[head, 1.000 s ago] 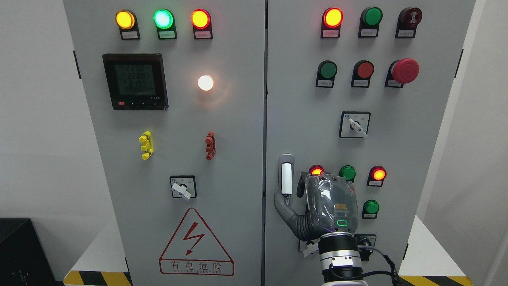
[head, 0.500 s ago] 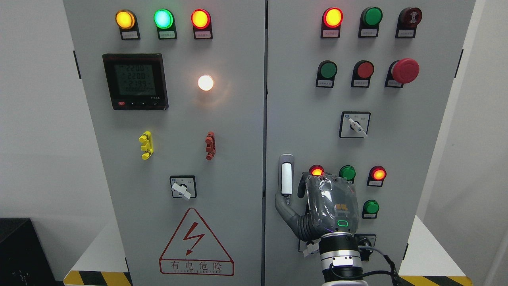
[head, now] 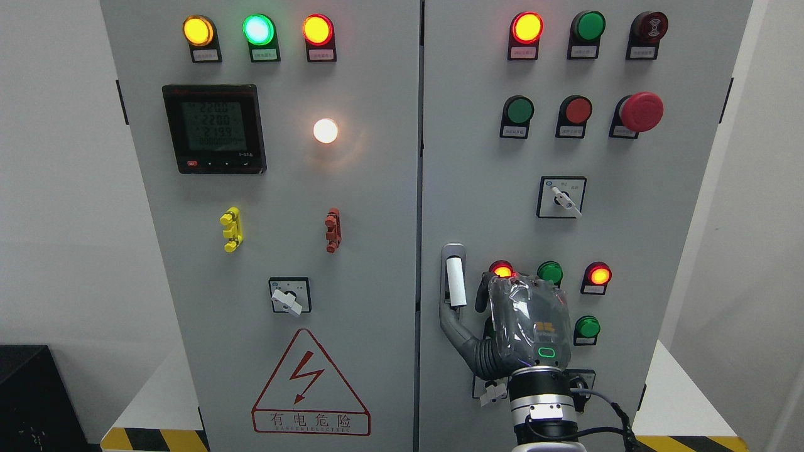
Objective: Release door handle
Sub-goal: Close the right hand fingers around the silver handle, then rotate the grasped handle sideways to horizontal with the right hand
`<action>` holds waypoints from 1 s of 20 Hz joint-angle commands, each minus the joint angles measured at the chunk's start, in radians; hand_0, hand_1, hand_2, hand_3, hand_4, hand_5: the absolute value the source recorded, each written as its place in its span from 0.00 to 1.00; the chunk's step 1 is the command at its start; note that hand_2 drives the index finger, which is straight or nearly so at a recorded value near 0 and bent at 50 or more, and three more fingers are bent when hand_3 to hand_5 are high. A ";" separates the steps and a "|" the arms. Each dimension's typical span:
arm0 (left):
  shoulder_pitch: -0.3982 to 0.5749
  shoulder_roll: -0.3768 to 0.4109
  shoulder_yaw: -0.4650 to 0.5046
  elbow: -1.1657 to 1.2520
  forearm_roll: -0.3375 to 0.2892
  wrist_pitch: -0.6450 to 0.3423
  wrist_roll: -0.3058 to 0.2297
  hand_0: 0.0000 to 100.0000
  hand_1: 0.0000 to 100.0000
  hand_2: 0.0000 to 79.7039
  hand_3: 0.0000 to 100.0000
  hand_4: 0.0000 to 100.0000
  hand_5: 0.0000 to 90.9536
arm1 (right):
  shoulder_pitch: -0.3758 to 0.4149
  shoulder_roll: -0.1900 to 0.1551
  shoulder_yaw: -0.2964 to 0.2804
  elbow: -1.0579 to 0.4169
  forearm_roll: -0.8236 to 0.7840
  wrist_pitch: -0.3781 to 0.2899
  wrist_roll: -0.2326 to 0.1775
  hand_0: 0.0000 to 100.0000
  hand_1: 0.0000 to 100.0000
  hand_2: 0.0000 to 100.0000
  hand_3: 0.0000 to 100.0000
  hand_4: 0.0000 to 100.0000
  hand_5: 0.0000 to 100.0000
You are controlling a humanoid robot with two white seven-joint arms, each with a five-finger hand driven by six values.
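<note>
The white door handle (head: 455, 282) sits in its grey recess on the right cabinet door (head: 477, 188), near the door's left edge, and leans with its lower end to the right. My right hand (head: 463, 306) comes up from the bottom edge. Its grey thumb (head: 447, 319) touches the handle's lower end from the left and below. The dark curled fingers (head: 482, 294) sit just right of the handle, clear of it, while the thumb pushes the handle's lower end. The palm covers part of the door below the red lamp (head: 502, 270). The left arm is out of view.
Lit lamps, push buttons, a red mushroom stop button (head: 641, 112) and a rotary switch (head: 562, 197) fill the right door. The left door (head: 282, 188) carries a meter, another switch (head: 289, 296) and a hazard triangle. A black box (head: 31, 395) stands at the lower left.
The handle's lower end has swung slightly to the right, from upright to tilted. My right hand has shifted a little right with it.
</note>
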 commanded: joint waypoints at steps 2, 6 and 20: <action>0.000 0.001 0.000 0.000 0.000 -0.001 -0.001 0.00 0.00 0.05 0.11 0.00 0.00 | 0.003 0.000 -0.009 -0.005 -0.001 0.001 -0.003 0.40 0.37 0.70 0.94 0.76 0.72; 0.000 -0.001 0.000 0.000 0.000 -0.003 -0.001 0.00 0.00 0.05 0.11 0.00 0.00 | 0.005 0.000 -0.011 -0.005 -0.001 0.001 -0.003 0.41 0.37 0.70 0.94 0.77 0.73; 0.000 0.001 0.000 0.000 0.000 -0.001 -0.001 0.00 0.00 0.05 0.11 0.00 0.00 | 0.003 0.000 -0.029 -0.007 -0.001 0.001 -0.005 0.41 0.38 0.70 0.94 0.77 0.73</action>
